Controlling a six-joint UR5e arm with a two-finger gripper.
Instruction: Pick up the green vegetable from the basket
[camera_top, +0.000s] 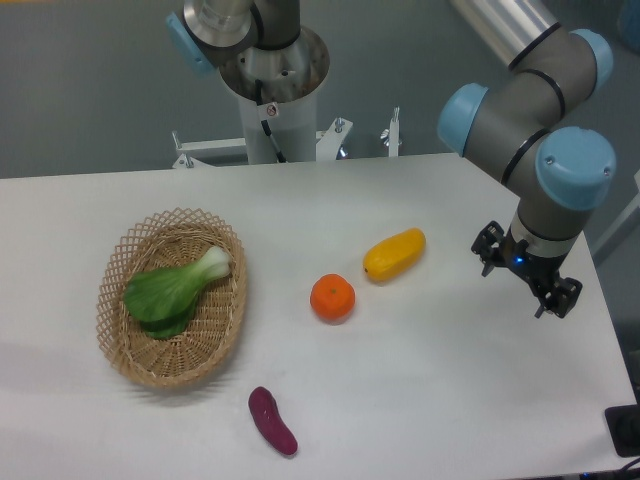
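The green vegetable (172, 290), a bok choy with dark-green leaves and a pale stalk end pointing up-right, lies inside the oval tan wicker basket (130, 364) on the left of the table. My gripper (526, 282) is far to the right, above the table's right side, well apart from the basket. Its two dark fingers stand spread apart with nothing between them.
An orange (332, 298) sits mid-table. A yellow oblong fruit (394, 254) lies up-right of it. A purple eggplant-like piece (272, 421) lies near the front edge. The arm's base column (272, 100) stands behind the table.
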